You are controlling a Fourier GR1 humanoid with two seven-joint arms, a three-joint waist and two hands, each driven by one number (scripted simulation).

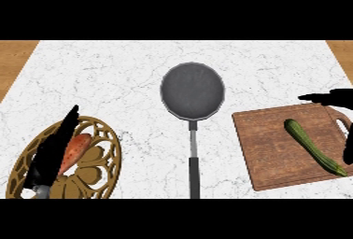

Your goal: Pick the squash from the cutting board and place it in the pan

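A long green squash lies at a slant on the wooden cutting board at the right of the counter. My right hand shows at the view's right edge, open, with its fingers above the board's far corner and its thumb beside the squash's near end; it does not touch the squash. The dark grey pan stands at the middle, its bowl holding nothing and its long handle pointing toward me. My left hand hangs edge-on at the lower left with straight fingers, holding nothing.
A golden openwork basket sits at the lower left under my left hand, with an orange vegetable in it. Wooden strips border the white marble counter at the far left and right.
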